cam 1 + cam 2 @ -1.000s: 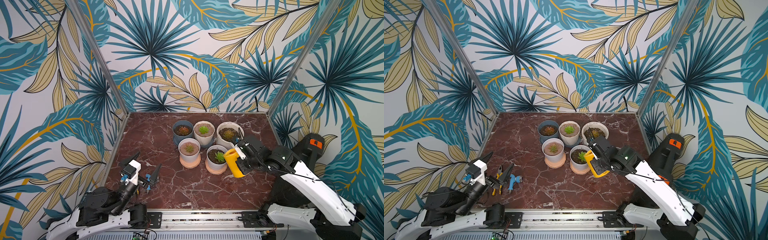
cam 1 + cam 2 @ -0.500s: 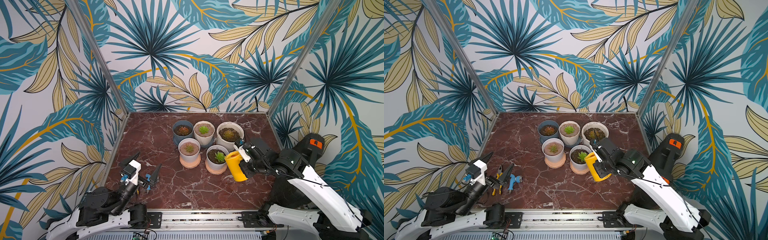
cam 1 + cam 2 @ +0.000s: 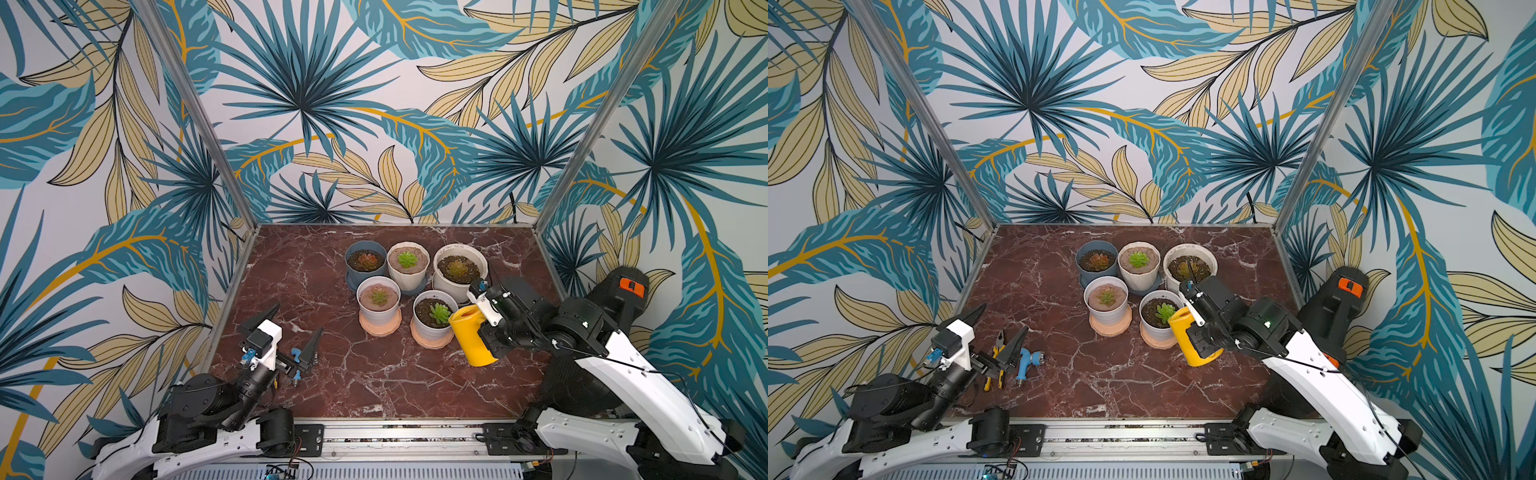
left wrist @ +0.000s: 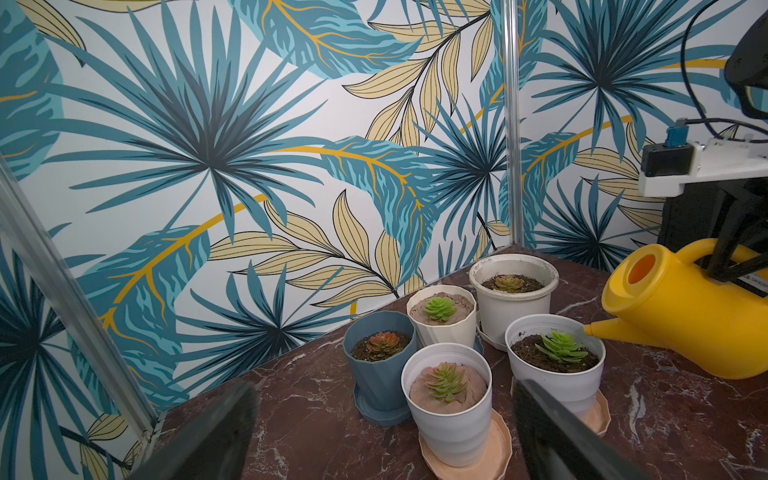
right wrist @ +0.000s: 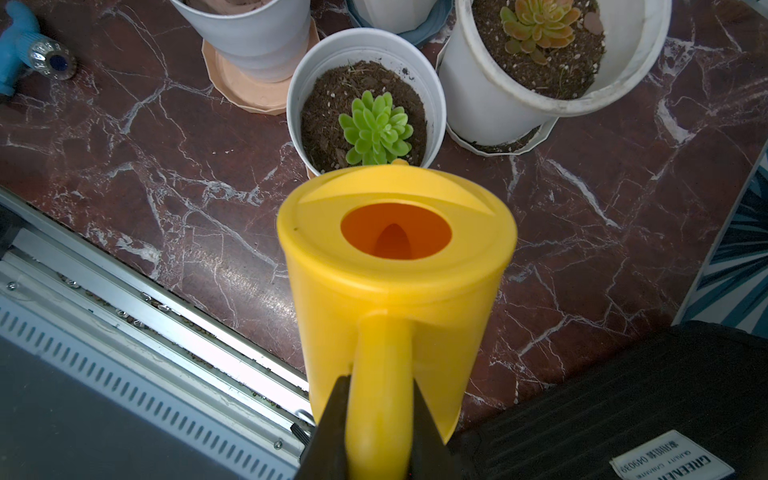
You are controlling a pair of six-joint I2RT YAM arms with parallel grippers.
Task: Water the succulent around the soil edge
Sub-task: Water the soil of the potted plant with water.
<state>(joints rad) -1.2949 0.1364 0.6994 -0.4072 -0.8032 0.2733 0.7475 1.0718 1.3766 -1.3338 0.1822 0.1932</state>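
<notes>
Right wrist view: yellow watering can [image 5: 395,266] clamped by its handle in my right gripper [image 5: 380,411], spout [image 4: 611,332] near the small white pot [image 5: 436,99].
Too steep a tilt could douse the succulent [image 5: 376,126], upper centre, instead of its soil edge — the big pot [image 5: 490,104] just beside crowds that side; left gripper [image 3: 293,322] gapes empty, lower left, by the blue nozzle [image 3: 1026,361].

Bright even light, soft shadows, sheen on marble tabletop [image 5: 232,291], left tool [image 4: 384,388] blurred up close.

Five potted succulents [image 3: 434,312]; one yellow watering can [image 3: 471,337]; one blue hose nozzle [image 3: 1024,364]; one pair of pliers [image 3: 999,338].
</notes>
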